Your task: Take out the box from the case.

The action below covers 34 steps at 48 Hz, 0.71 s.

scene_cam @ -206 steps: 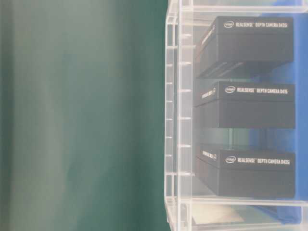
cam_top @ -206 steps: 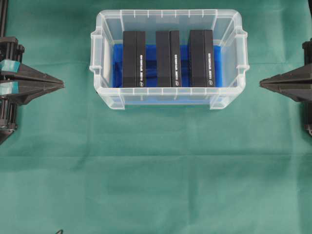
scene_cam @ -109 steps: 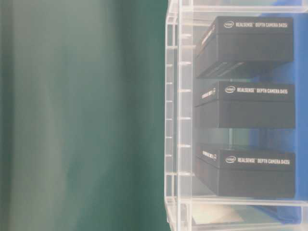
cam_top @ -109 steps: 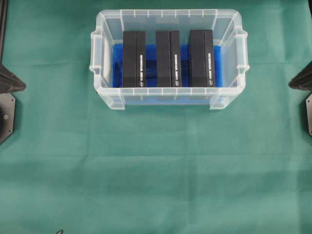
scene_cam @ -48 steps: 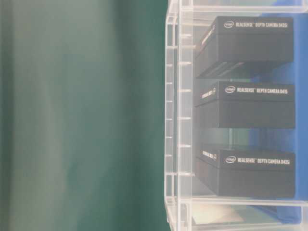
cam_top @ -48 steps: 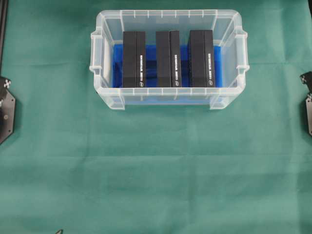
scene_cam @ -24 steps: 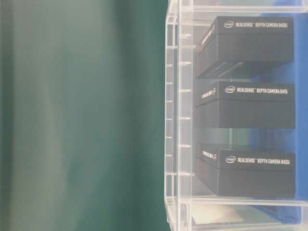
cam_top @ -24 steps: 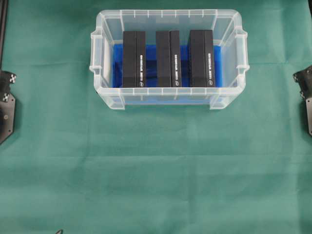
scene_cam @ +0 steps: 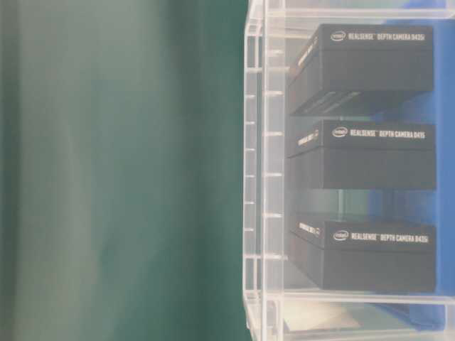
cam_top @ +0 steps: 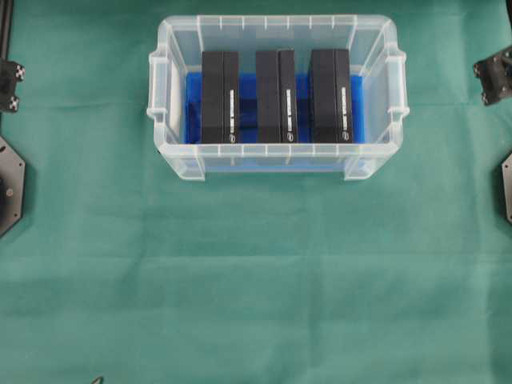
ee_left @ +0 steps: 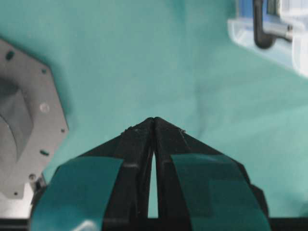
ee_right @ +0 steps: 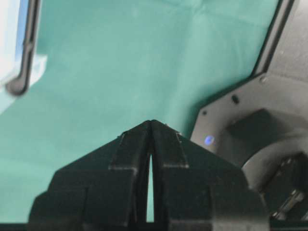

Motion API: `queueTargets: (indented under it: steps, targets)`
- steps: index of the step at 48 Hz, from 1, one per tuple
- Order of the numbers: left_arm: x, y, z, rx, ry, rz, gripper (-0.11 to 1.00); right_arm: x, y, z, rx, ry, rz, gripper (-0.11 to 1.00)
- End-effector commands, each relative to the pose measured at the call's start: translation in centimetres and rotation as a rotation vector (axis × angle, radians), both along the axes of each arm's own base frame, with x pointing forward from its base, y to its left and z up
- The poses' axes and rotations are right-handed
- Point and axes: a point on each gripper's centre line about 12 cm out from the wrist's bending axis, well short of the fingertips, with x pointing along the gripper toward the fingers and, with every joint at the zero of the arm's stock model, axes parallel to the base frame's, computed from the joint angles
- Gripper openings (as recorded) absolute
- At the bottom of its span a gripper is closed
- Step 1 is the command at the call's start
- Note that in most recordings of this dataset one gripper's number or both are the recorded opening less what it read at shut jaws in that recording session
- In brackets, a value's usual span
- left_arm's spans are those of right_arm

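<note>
The case (cam_top: pixel 164 96), a clear bin with a blue floor, stands at the back middle of the green cloth. Three black boxes stand on edge side by side in it: left (cam_top: pixel 219 97), middle (cam_top: pixel 276 96), right (cam_top: pixel 330 95). The table-level view shows them through the case wall (scene_cam: pixel 263 177), stacked in the picture. My left gripper (ee_left: pixel 154 120) is shut and empty above bare cloth, with a case corner (ee_left: pixel 269 33) far off. My right gripper (ee_right: pixel 151 122) is also shut and empty, with the case edge (ee_right: pixel 19 48) at the left. Neither gripper's fingertips show in the overhead view.
Part of the left arm (cam_top: pixel 10 80) and of the right arm (cam_top: pixel 496 76) show at the side edges of the overhead view. Each arm's grey base plate (cam_top: pixel 8 188) (cam_top: pixel 508 188) lies on the green cloth (cam_top: pixel 256 280) that covers the table.
Both grippers pulled out of the overhead view earlier. In the last half second the arm parts at both edges moved toward the top of that view. Case and boxes stayed still.
</note>
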Motion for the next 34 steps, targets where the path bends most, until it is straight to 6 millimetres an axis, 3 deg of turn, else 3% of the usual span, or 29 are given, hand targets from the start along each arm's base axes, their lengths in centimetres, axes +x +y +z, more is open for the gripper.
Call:
queueTargets:
  steps: [1,12,27,34]
  targets:
    - [0.4,0.9,0.9,0.017,-0.028,0.025,0.01,-0.1,-1.2,0.6,-0.015,-0.014,-0.023,-0.01]
    - [1.1,2.1,0.8,0.029,-0.024,0.013,0.01,-0.2,-1.9,0.5,-0.026,-0.031,-0.029,-0.01]
    - [1.1,1.9,0.8,0.014,-0.022,0.009,0.01,-0.2,-1.8,0.4,-0.021,-0.028,-0.029,-0.01]
    - [1.2,1.9,0.8,0.009,-0.023,0.014,0.1,-0.2,-1.8,0.4,-0.021,-0.028,-0.029,-0.01]
